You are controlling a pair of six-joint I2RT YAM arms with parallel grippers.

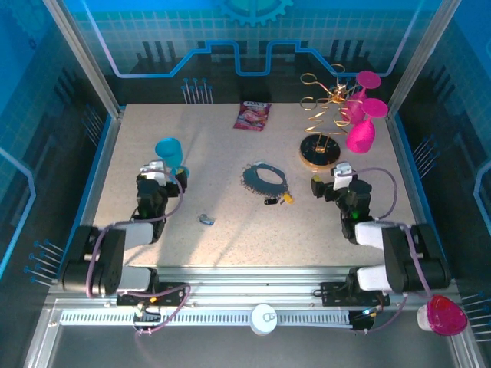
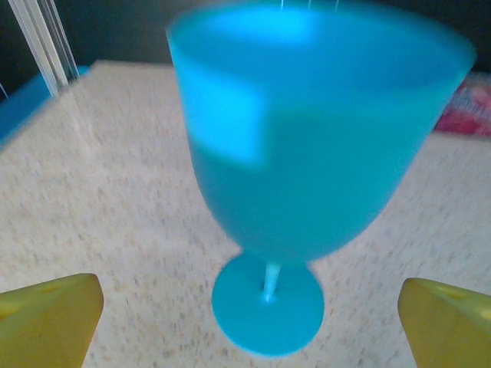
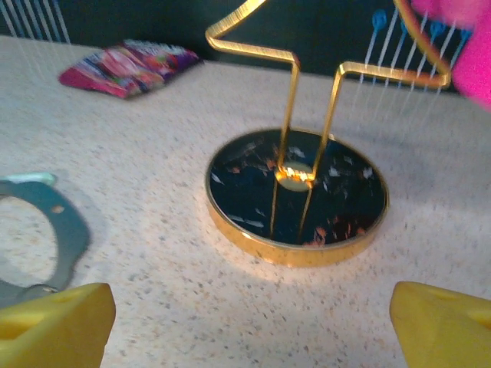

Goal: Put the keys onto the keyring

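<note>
The keyring, a large broad-banded loop of dark bluish-grey with a beaded look [image 1: 265, 176], lay flat near the middle of the speckled beige table [image 1: 230, 245]. Just beside its near edge lay the keys, tiny metal ones with a yellow and a black plastic head [image 1: 279, 199]; whether they touched the loop was too fine to tell. A small bluish metallic piece [image 1: 205, 219] lay well apart from them toward the left, too small to make out.

Right of the loop stood the gold wire rack of spiral loops on a round dark base with a gold rim [image 3: 295, 195], and the right wrist camera caught a curve of the keyring at its left edge. Two bright pink plastic goblets [image 1: 360, 132] stood beside the rack on its right. A pink foil packet [image 1: 253, 115] lay farther back on the table.

The right gripper [image 3: 249, 326] sat low over the table, facing the rack base, its yellow fingertips [image 3: 54, 322] spread wide with nothing between them. The left gripper [image 2: 249, 322] faced an upright turquoise plastic goblet [image 2: 307, 153] standing close in front of it, its yellow fingertips [image 2: 50, 318] likewise wide apart and holding nothing
</note>
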